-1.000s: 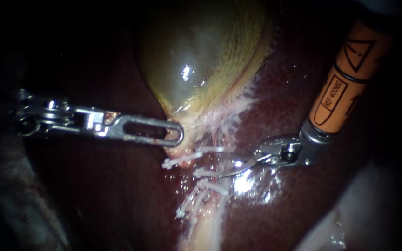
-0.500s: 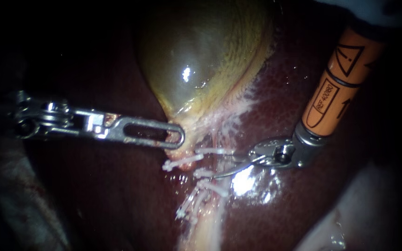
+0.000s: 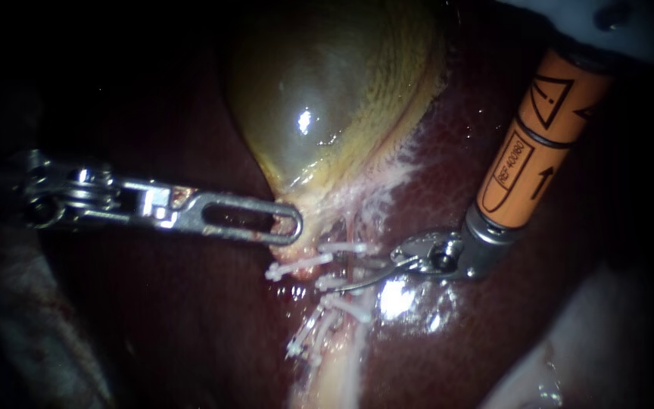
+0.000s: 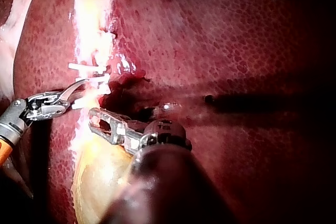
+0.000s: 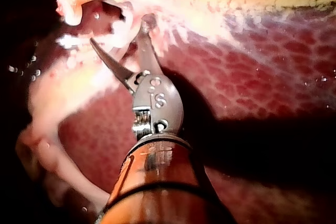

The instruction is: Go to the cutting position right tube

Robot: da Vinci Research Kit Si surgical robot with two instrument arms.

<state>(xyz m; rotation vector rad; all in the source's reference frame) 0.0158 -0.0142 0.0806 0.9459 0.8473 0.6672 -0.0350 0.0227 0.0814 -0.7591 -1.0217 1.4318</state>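
— So, nearest first: how do the tools stand?

— My right instrument (image 3: 351,274), orange-sleeved with a steel wrist and two thin curved blades, comes in from the upper right. Its blades are spread, with a clear gap between them, and their tips are at the right tube (image 3: 350,231). I cannot tell whether either blade touches it. My left instrument (image 3: 289,226), bright steel with a long slotted jaw, lies almost level. It pinches the tapering neck of the smooth yellow-green gallbladder (image 3: 327,98).

— And which way does the tube run?

— It is a thin, pale pink strand, and in the endoscope view its long axis is nearly upright. It points from the gallbladder's neck down toward the pale stalk at the lower edge. Short white plastic clips (image 3: 342,248) cross it roughly level, and the spread blades sit in the stretch between two of them. More of these clips lie lower and to the left, on a neighbouring strand.

— What is beneath?

— Dark red, mottled, wet liver (image 3: 478,333) lies under everything, with a bright patch of glare just below the blades.

— And farther out?

— Mostly darkness. There is a pale glistening fold at the lower right corner, which I cannot identify.
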